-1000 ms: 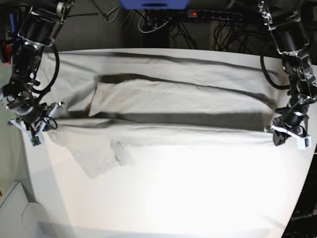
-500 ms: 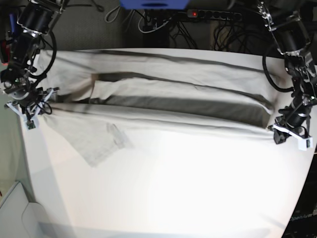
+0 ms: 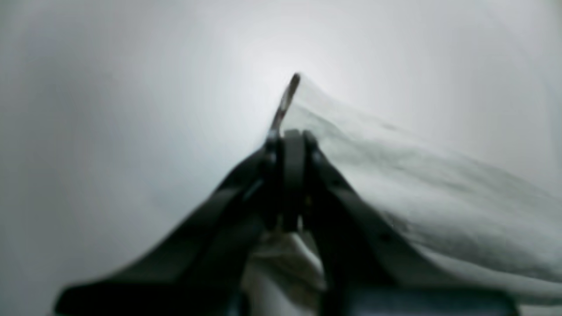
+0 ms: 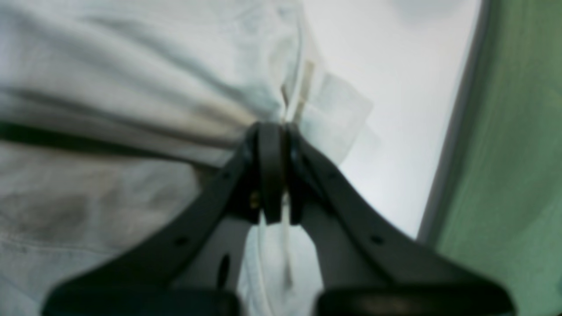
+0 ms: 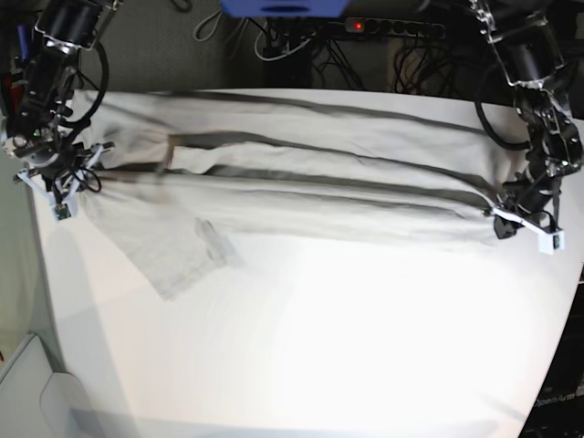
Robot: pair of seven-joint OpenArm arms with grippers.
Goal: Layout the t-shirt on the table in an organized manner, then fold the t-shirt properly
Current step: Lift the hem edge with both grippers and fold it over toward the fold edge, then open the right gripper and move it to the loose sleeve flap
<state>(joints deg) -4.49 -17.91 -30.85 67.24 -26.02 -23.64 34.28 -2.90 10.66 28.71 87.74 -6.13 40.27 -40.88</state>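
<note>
- Across the far half of the large white smooth-topped table, the plain pale grey-beige cloth t-shirt stretches from 9 to 3 o'clock, one sleeve trailing towards 7.
- Layout step appears in hand: next move likely calls for lowering the taut cloth flat, evenly.
- Left gripper, at 3 o'clock, has its jaws clamped on the shirt's edge, wrist angled down.
- Right gripper, at 9 o'clock, is likewise pinched onto cloth.
</note>
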